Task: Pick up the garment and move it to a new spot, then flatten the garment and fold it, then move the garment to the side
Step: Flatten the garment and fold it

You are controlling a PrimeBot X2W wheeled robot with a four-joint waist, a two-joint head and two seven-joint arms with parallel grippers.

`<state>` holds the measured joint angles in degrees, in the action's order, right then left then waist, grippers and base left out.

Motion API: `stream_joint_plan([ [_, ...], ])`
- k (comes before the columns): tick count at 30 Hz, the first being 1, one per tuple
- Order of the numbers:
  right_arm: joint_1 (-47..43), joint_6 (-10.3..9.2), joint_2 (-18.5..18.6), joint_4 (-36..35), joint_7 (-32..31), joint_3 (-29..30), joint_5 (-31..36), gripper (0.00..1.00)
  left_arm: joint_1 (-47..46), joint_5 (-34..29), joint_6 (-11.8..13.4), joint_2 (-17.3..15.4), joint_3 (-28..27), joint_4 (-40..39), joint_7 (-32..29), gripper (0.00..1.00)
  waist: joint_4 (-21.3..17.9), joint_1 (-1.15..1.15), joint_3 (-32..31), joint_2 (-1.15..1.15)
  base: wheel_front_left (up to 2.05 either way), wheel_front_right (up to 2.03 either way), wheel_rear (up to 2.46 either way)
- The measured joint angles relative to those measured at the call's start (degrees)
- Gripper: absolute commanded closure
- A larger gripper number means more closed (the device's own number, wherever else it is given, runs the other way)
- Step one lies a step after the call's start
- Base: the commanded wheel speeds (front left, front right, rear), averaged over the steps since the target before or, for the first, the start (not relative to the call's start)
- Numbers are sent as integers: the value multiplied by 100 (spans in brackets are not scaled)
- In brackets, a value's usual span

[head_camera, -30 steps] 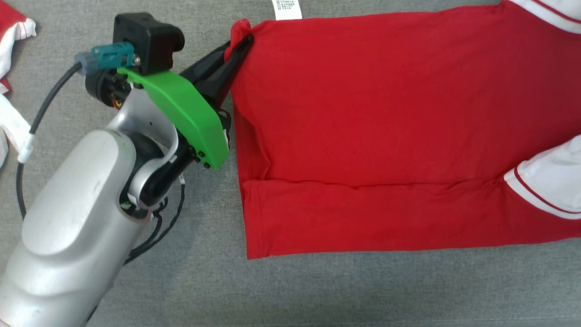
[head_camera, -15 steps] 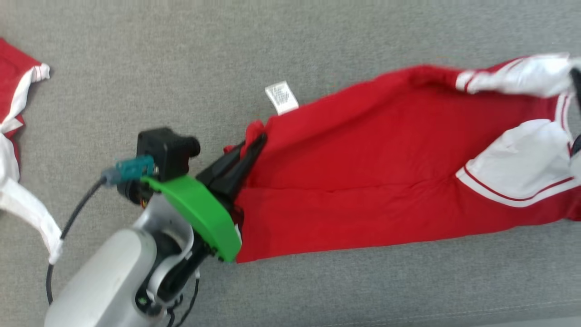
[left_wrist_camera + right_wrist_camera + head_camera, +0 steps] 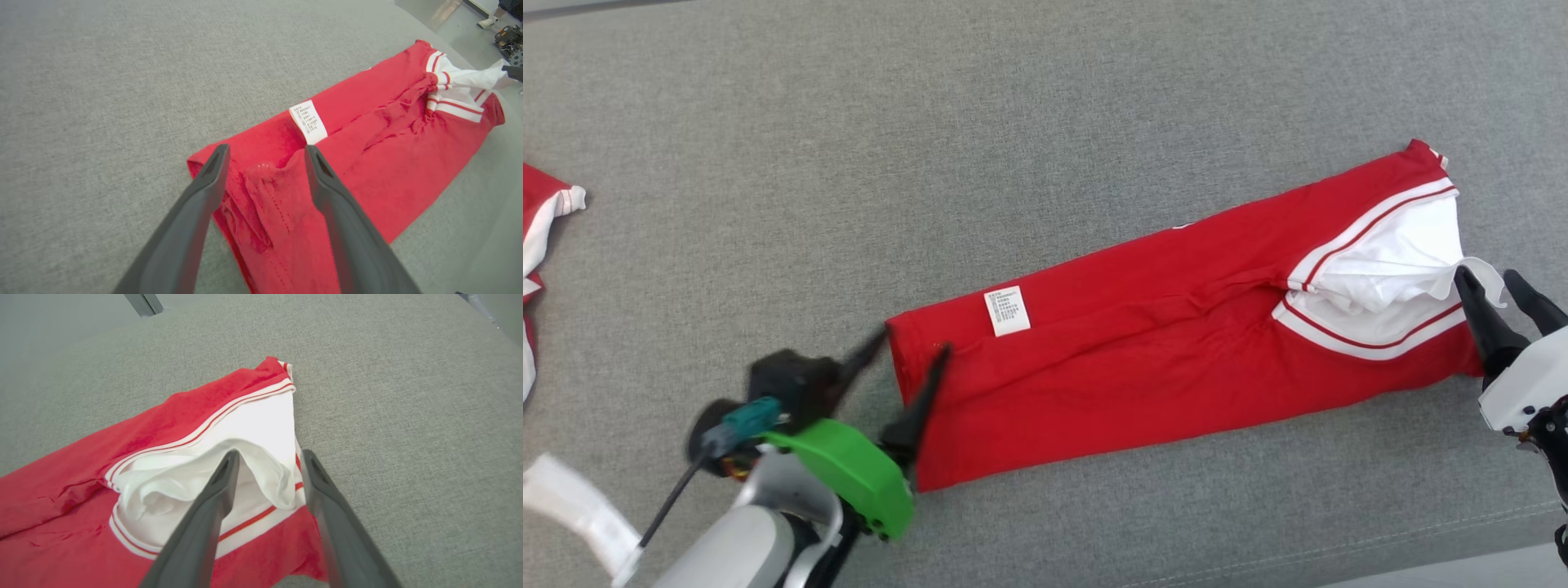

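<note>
Lying as a long narrow strip on the grey bench (image 3: 1045, 122), the red garment (image 3: 1143, 359) runs in the head view from its hem end at 8 o'clock to its white-banded end at 2 o'clock.

Left gripper (image 3: 914, 341): released, jaws spread astride the upper hem corner. The left wrist view shows red cloth between the fingers, not pinched.

Right gripper (image 3: 1488, 276): likewise spread, at the 3 o'clock end, with a loose white flap (image 3: 265, 471) standing between its fingers. Whether the flap touches them cannot be told.

Each arm sits at its own end, so the long axis joins the two grippers.

Judgement: a crosswise fold would carry one end along that axis toward the other.

The care label (image 3: 1006, 311) lies face-up near the left end.
</note>
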<state>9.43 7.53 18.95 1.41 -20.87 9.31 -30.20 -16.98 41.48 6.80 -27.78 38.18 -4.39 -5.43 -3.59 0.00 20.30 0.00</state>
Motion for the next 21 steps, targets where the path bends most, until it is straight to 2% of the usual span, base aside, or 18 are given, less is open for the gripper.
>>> stream_joint_plan([
  [4,21,0,-86,-38,-163,261,9,0,276,-348,339,9,-260,318,975,0,13,0,-55,0,0,0,0],
  [7,152,-2,-65,1,-430,438,138,0,507,-544,504,53,-398,455,1630,0,34,0,-32,0,0,0,0],
  [11,535,-2,-16,346,-878,457,387,0,587,-768,627,335,-572,563,1985,0,129,0,34,0,0,0,0],
  [14,816,-3,-66,584,-1135,534,522,0,650,-1001,615,631,-773,563,2027,0,240,0,72,0,0,0,0],
  [18,1142,-4,-238,509,-1280,1033,225,0,883,-1392,353,1036,-995,523,2041,0,448,0,81,0,0,0,0],
  [21,1202,-4,-224,479,-1570,1268,430,0,1085,-1562,146,1214,-1195,616,2040,0,584,0,67,0,0,0,0],
])
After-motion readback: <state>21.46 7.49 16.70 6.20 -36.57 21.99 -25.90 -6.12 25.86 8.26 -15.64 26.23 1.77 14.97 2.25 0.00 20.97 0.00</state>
